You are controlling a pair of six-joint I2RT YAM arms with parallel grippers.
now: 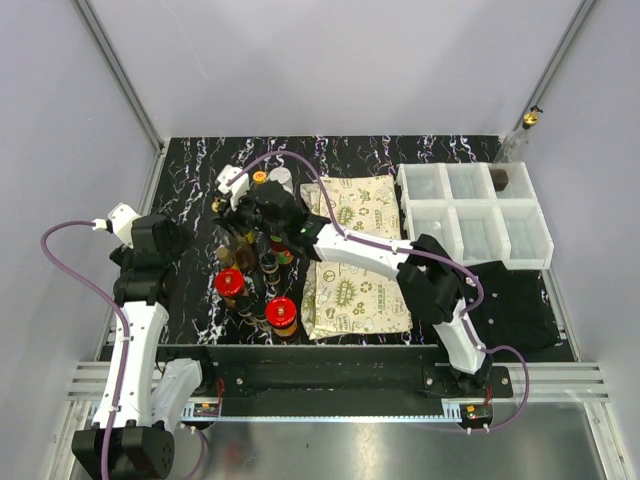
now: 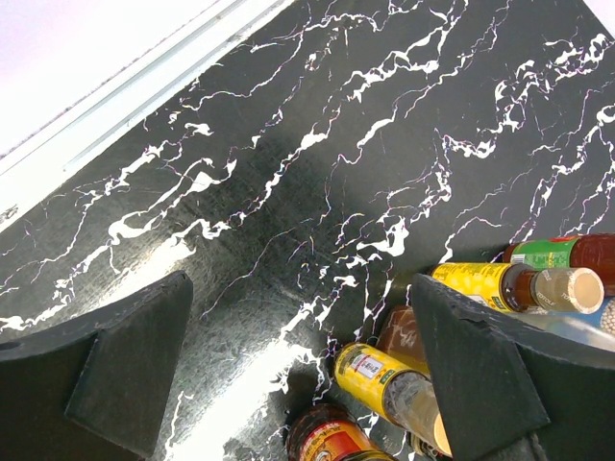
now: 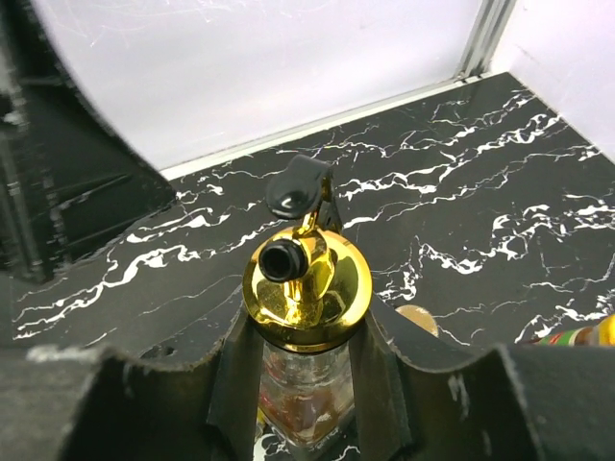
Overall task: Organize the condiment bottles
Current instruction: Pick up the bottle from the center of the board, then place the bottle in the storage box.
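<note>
Several bottles (image 1: 281, 312) crowd the gold-capped bottle (image 3: 306, 283) clamped in right jaws; left jaws wide, empty.

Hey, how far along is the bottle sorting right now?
Barely started. Done: one dark item sits in the far right cell of the white compartment bin; the other cells look empty. In hand: the right gripper is closed on a gold-capped glass bottle. Left: the other condiment bottles stand clustered on the table, with the left gripper open beside them.
</note>
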